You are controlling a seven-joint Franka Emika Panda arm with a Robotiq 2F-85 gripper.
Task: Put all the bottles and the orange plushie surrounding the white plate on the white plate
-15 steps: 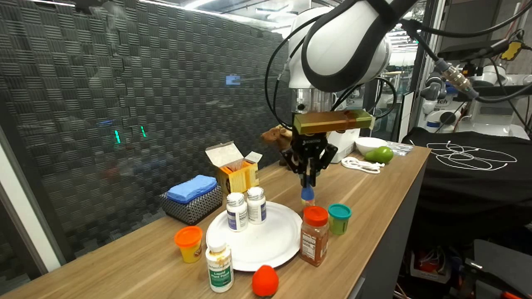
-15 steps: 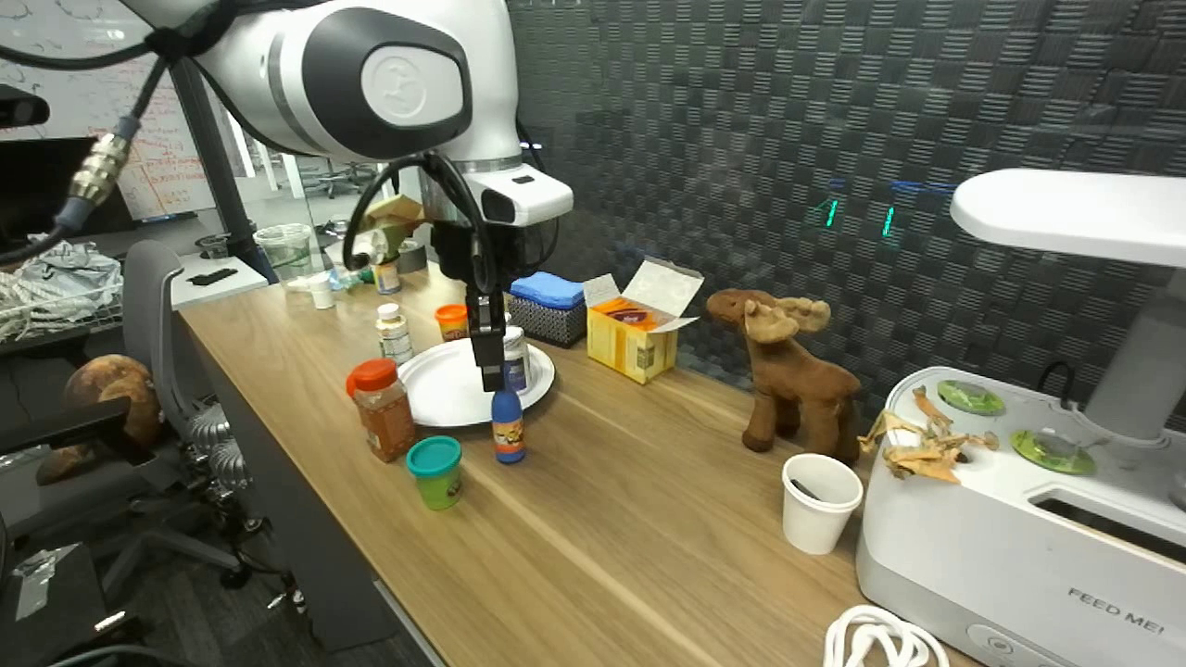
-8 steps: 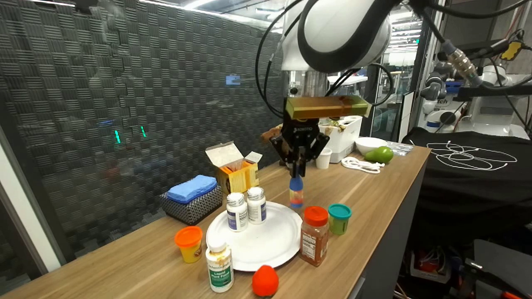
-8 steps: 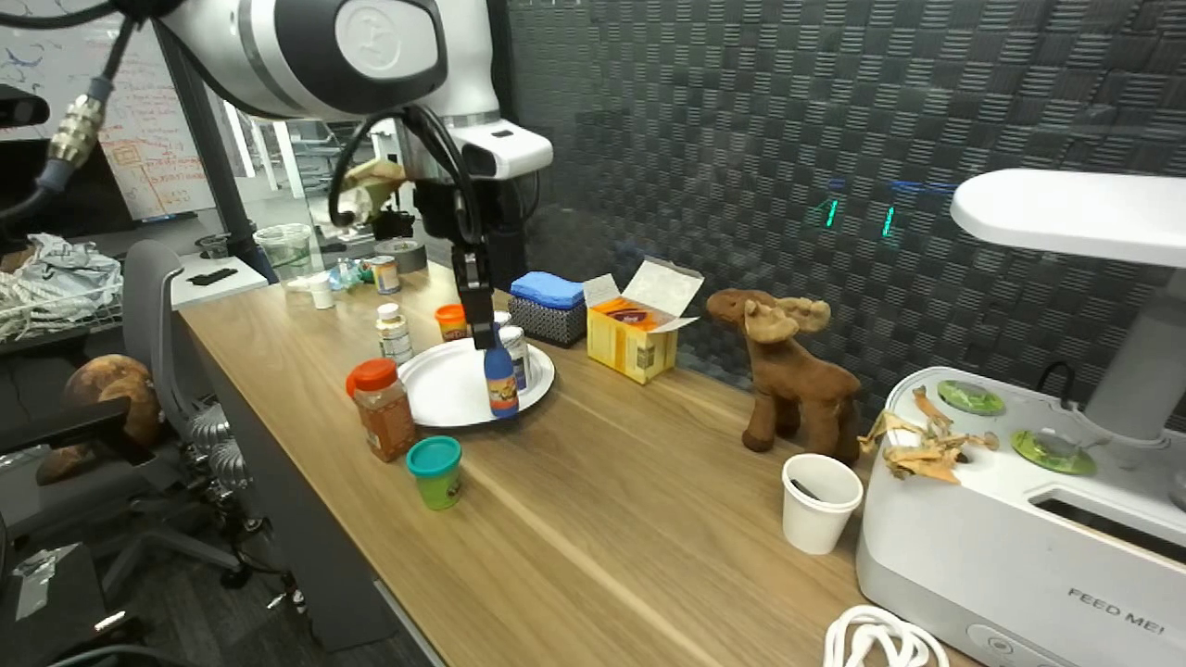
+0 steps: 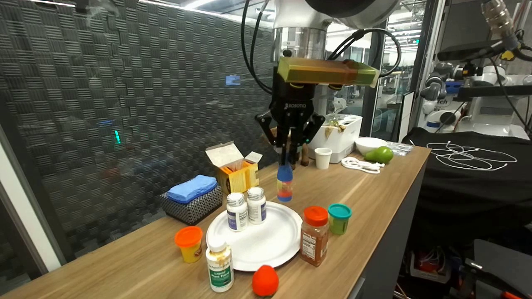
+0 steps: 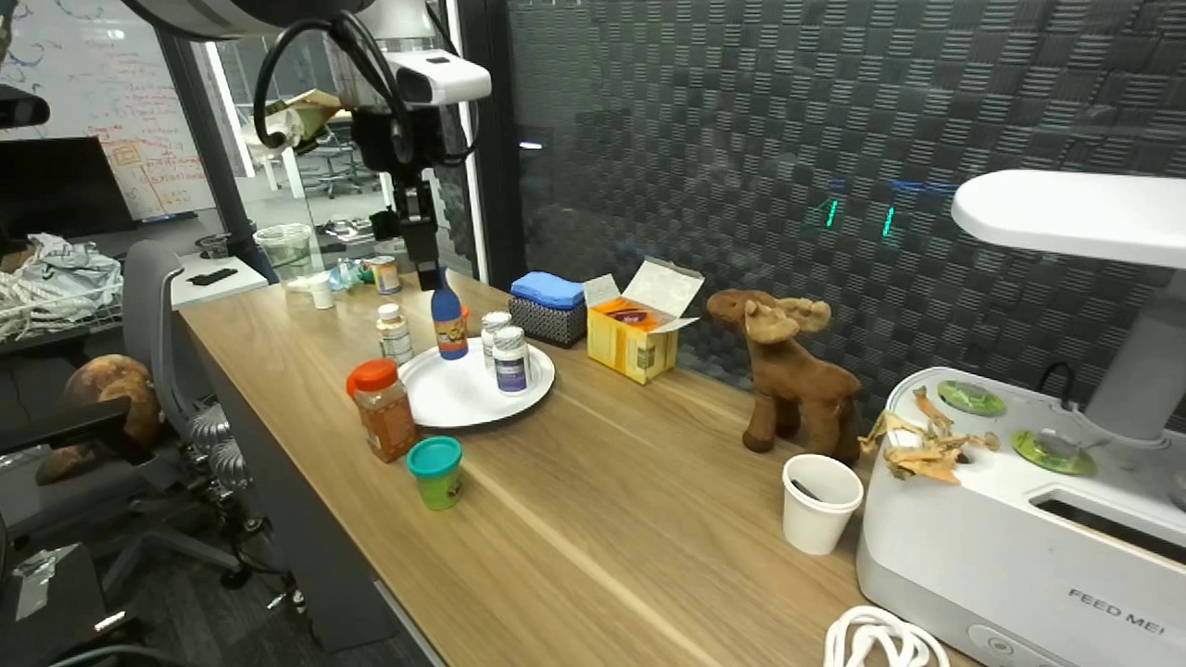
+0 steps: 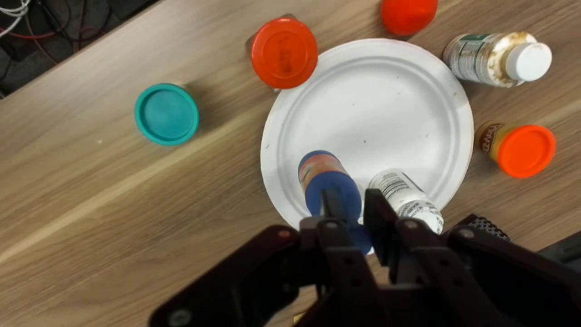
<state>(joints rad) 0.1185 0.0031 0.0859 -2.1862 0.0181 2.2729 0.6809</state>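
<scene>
My gripper (image 7: 353,202) is shut on the neck of the blue bottle (image 7: 323,175), which hangs nearly upright off the table. In the wrist view the bottle overlaps the rim area of the white plate (image 7: 376,113). Two white bottles stand on the plate in both exterior views, a front one (image 5: 237,218) and a back one (image 5: 257,209); the wrist view shows a white bottle (image 7: 399,193) beside my fingers. Around the plate, on the table, stand the brown red-lidded bottle (image 5: 314,245), the green-labelled white bottle (image 5: 220,270) and the orange plushie (image 5: 265,281).
Close to the plate are a teal-lidded green cup (image 5: 339,220) and an orange-lidded yellow tub (image 5: 190,247). An opened yellow box (image 6: 630,347), a dark box with blue cloth (image 6: 548,315) and a toy moose (image 6: 788,371) line the wall. A paper cup (image 6: 820,505) stands further along.
The gripper has lifted the blue bottle up from the tabletop and carried it sideways to the plate's edge. The other bottles, the plushie and the plate have stayed in place.
</scene>
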